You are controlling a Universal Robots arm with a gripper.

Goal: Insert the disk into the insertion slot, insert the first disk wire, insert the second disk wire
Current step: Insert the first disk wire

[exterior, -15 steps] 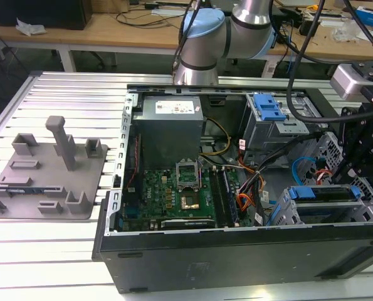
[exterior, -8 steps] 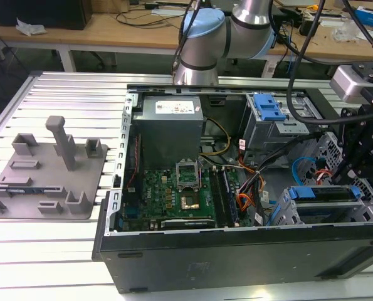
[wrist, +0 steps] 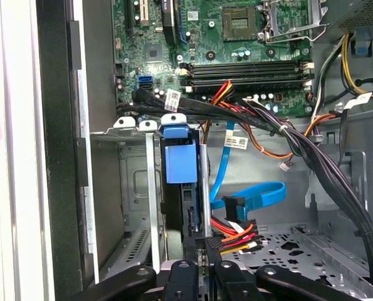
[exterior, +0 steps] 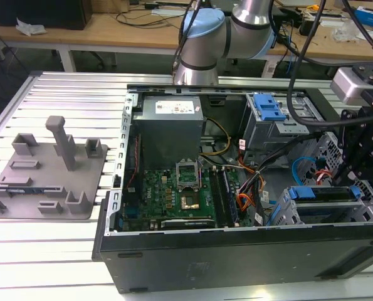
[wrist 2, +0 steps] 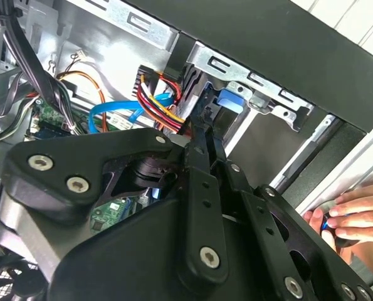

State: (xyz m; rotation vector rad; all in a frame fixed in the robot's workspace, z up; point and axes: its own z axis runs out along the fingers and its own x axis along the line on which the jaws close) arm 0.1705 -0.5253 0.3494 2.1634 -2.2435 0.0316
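A black computer case [exterior: 236, 263] was laid on a ribbed aluminium table [exterior: 54, 251] before wooden benches [exterior: 111, 28]. Beside the green motherboard [exterior: 173, 194], the blue-framed silver disk [wrist: 180, 160] was seated in the grey perforated cage [wrist: 135, 194], long axis directed away from the board. The black gripper [wrist: 205, 254] was closed on the red-orange wire bundle [wrist: 236, 235].

Arm [exterior: 205, 37]: silver links with pale blue joint caps, standing behind the far edge of the open case [exterior: 236, 257]. Its joints are bent and the upper link leaves the top of the exterior view. Black cables [exterior: 291, 69] hang off the arm and loop toward the exterior view's right. Wrist [exterior: 355, 84]: carries a pale grey block, above the case's near corner at the exterior view's right, aimed down into the case. Gripper [exterior: 352, 169] [wrist 2: 202, 135] [wrist: 205, 266]: black, bolted multi-bar linkages that narrow to slim tips in both wrist views. Fingers [wrist: 181, 274] are drawn close together, pinching the dark plug of the first disk wire [wrist: 236, 233].
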